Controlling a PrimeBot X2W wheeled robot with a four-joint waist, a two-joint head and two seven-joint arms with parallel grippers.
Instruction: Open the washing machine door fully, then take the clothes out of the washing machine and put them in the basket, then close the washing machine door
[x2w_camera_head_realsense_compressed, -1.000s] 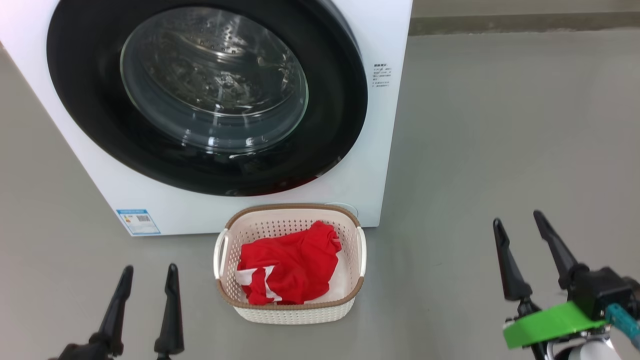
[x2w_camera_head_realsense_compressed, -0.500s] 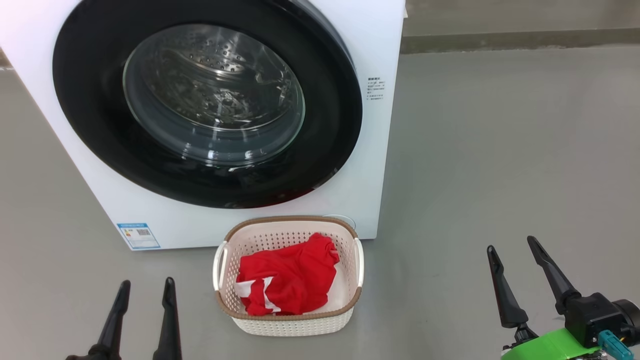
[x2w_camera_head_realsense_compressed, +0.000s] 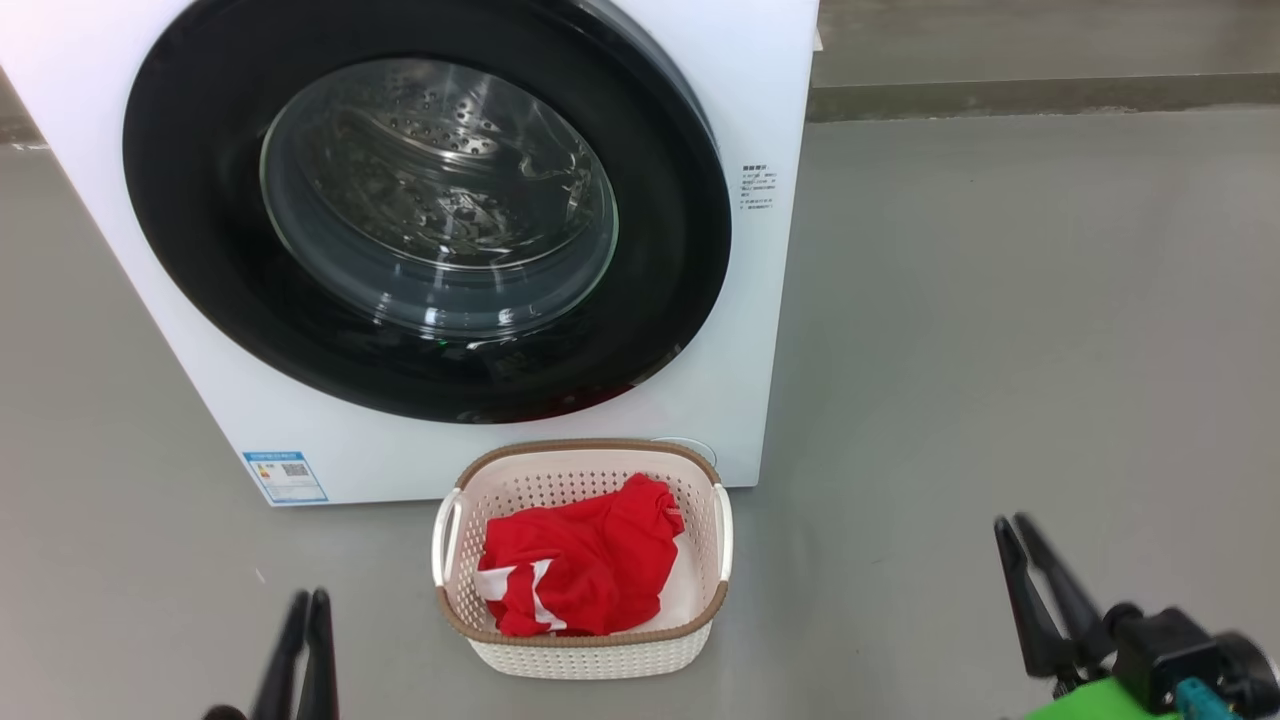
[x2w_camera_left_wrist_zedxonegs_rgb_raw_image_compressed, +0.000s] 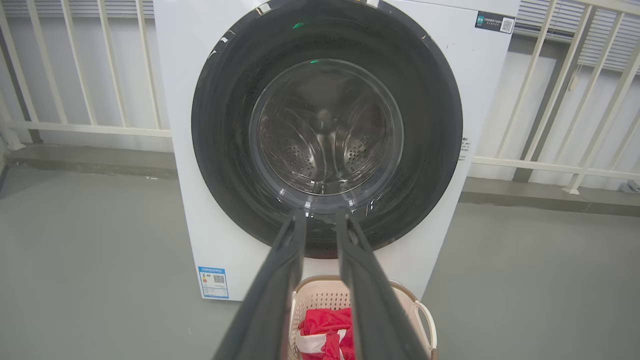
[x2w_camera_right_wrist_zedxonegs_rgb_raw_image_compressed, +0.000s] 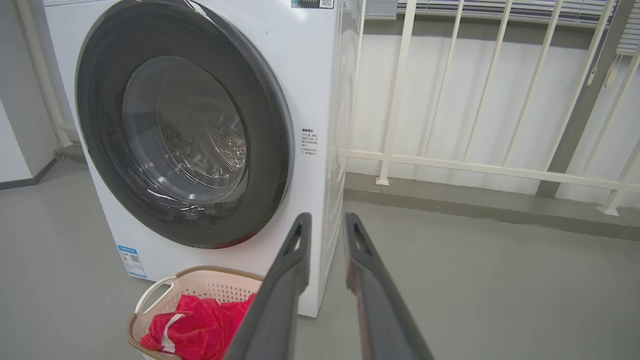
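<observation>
The washing machine (x2w_camera_head_realsense_compressed: 770, 100) is white, and the washing machine door (x2w_camera_head_realsense_compressed: 200, 250) lies shut flat against its front, the bare steel drum showing through the glass. The cream basket (x2w_camera_head_realsense_compressed: 580, 447) stands on the floor just before it, with the red clothes (x2w_camera_head_realsense_compressed: 590, 560) heaped inside. My left gripper (x2w_camera_head_realsense_compressed: 308, 598) hovers low to the basket's left, its fingers drawn together on nothing. To the basket's right my right gripper (x2w_camera_head_realsense_compressed: 1010, 523) is likewise shut and holds nothing. The left wrist view faces the door (x2w_camera_left_wrist_zedxonegs_rgb_raw_image_compressed: 225, 125) over the basket (x2w_camera_left_wrist_zedxonegs_rgb_raw_image_compressed: 422, 310).
A white railing (x2w_camera_right_wrist_zedxonegs_rgb_raw_image_compressed: 450, 165) on a raised kerb (x2w_camera_head_realsense_compressed: 1000, 95) runs behind and to the right of the machine. Bare grey floor (x2w_camera_head_realsense_compressed: 1000, 350) spreads to the right. A blue label (x2w_camera_head_realsense_compressed: 285, 477) sits at the machine's lower left corner.
Both grippers have gone from wide open to shut and sit lower in the head view. The camera has shifted slightly; door, basket and clothes have not moved.
</observation>
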